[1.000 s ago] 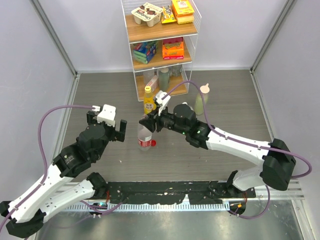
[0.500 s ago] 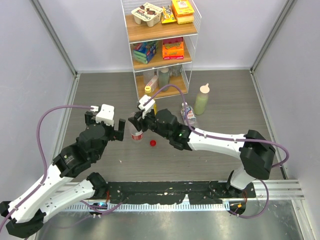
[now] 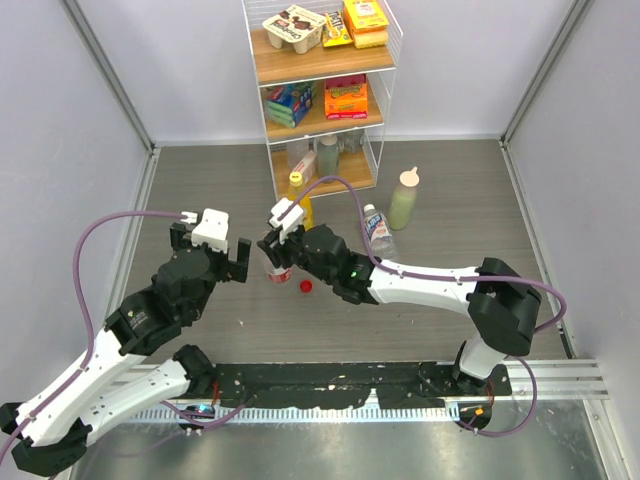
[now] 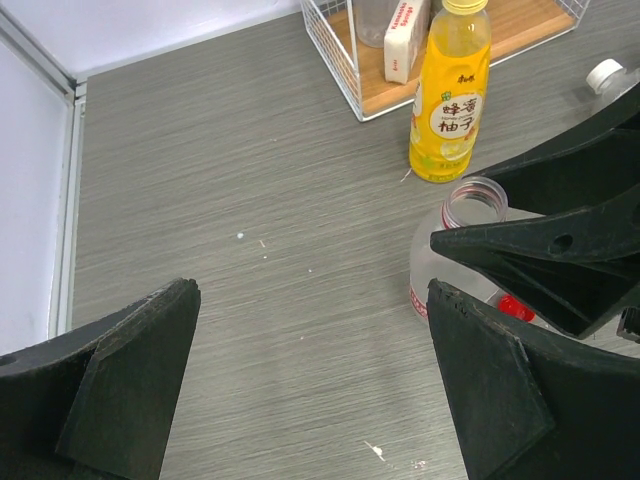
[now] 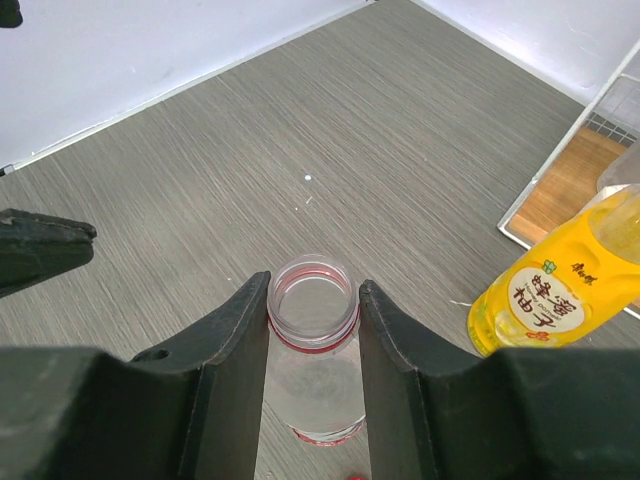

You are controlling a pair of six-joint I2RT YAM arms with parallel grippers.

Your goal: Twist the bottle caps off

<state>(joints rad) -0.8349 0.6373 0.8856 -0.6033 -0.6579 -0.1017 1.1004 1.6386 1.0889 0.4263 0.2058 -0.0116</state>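
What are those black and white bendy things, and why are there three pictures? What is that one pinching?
They are two robot arms bolted to a table. One picture looks down from above; the other two come from little cameras on each arm's wrist. The right gripper pinches the neck of a red-label bottle whose red cap already lies on the table. The left gripper is open and empty. A juice bottle stands nearby with its yellow cap on, and a white-capped bottle lies on its side.

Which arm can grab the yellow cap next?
Probably left: the left fingers are open and empty, with the yellow cap ahead. The right fingers grip the neck of the opened red-label bottle.
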